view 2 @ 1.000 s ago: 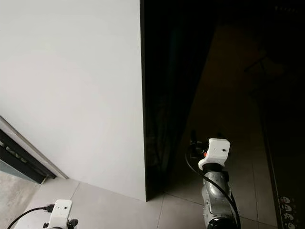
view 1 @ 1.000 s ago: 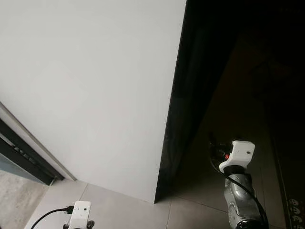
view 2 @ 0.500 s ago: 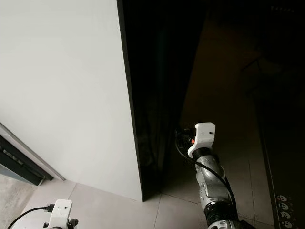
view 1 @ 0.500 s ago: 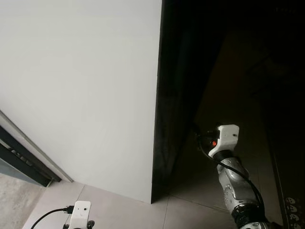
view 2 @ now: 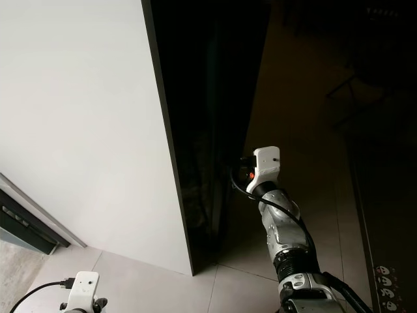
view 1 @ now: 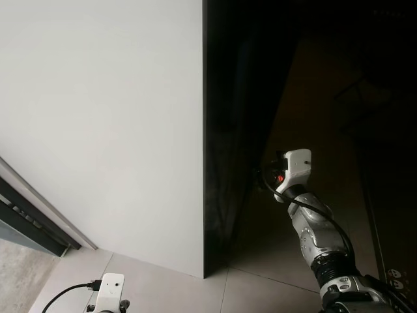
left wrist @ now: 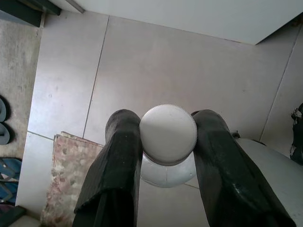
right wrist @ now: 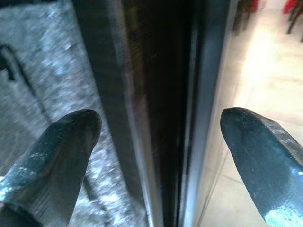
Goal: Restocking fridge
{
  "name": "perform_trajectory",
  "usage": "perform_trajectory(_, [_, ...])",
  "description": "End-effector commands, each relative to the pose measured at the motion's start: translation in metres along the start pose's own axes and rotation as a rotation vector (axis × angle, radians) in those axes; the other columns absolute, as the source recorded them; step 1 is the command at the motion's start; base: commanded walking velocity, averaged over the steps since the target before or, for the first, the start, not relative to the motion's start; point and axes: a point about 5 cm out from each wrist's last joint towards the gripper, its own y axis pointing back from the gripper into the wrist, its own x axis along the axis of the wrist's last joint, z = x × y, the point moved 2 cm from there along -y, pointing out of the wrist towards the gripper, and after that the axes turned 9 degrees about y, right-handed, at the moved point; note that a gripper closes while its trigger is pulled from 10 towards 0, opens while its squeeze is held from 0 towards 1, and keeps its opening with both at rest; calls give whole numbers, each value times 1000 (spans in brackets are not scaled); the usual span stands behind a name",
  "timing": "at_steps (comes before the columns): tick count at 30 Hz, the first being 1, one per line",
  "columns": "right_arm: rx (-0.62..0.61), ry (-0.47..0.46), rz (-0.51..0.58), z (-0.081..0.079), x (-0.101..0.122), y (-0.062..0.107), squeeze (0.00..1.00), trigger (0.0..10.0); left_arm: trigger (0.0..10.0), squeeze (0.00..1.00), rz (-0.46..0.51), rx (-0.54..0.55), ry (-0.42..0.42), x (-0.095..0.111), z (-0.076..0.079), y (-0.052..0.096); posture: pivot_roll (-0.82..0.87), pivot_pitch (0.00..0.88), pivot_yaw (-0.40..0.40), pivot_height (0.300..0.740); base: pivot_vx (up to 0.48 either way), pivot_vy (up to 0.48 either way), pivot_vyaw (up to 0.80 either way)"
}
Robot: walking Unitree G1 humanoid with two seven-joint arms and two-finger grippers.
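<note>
two grippers for you | right gripper (right wrist: 158,137): fingers spread wide, up against the dark edge of the fridge door (right wrist: 161,94), beside the white side panel (view 1: 98,130) | left gripper (left wrist: 165,156): high over the tiled floor (left wrist: 189,71), clamped on a white-capped bottle (left wrist: 168,135)
</note>
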Motion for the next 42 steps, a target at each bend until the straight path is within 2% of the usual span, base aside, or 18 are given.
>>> perform_trajectory(1, [33, 0, -31, -1, -2, -3, 0, 10000, 10000, 0, -25, 5, -4, -6, -2, 1, 27, 64, 20, 740, 0, 0, 0])
perform_trajectory(5, [56, -12, -36, -1, 1, -8, 0, 10000, 10000, 0, -24, 6, -3, -6, -1, 1, 24, 63, 19, 740, 0, 0, 0])
perform_trajectory(8, [8, 62, -26, 4, 11, -15, 0, 10000, 10000, 0, -24, 5, -2, -6, -1, 1, 28, 61, 15, 740, 0, 0, 0])
perform_trajectory(10, [-40, 57, -8, 9, 18, -19, 0, 10000, 10000, 0, -22, 6, 1, -5, -1, 1, 29, 59, 13, 740, 0, 0, 0])
perform_trajectory(20, [-23, 53, -11, 7, 22, -25, 0, 10000, 10000, 0, -23, 5, 6, -6, -1, 1, 34, 56, 10, 740, 0, 0, 0])
perform_trajectory(25, [-102, 67, -3, 21, 26, -24, 0, 10000, 10000, 0, -21, 6, 10, -6, -1, 1, 32, 55, 8, 740, 0, 0, 0])
perform_trajectory(27, [-193, 86, 11, 35, 27, -18, 0, 10000, 10000, 0, -22, 6, 8, -6, -1, 1, 29, 56, 8, 740, 0, 0, 0])
perform_trajectory(32, [-282, 105, 14, 48, 23, -9, 0, 10000, 10000, 0, -23, 4, 6, -7, 0, 1, 25, 57, 7, 740, 0, 0, 0])
perform_trajectory(34, [-341, 142, 10, 56, 17, 2, 0, 10000, 10000, 0, -24, 2, 5, -7, 0, 1, 20, 59, 8, 740, 0, 0, 0])
perform_trajectory(42, [-457, 165, -31, 63, -10, 36, 0, 10000, 10000, 0, -27, -7, -10, -9, 2, 1, 16, 65, 7, 740, 0, 0, 0])
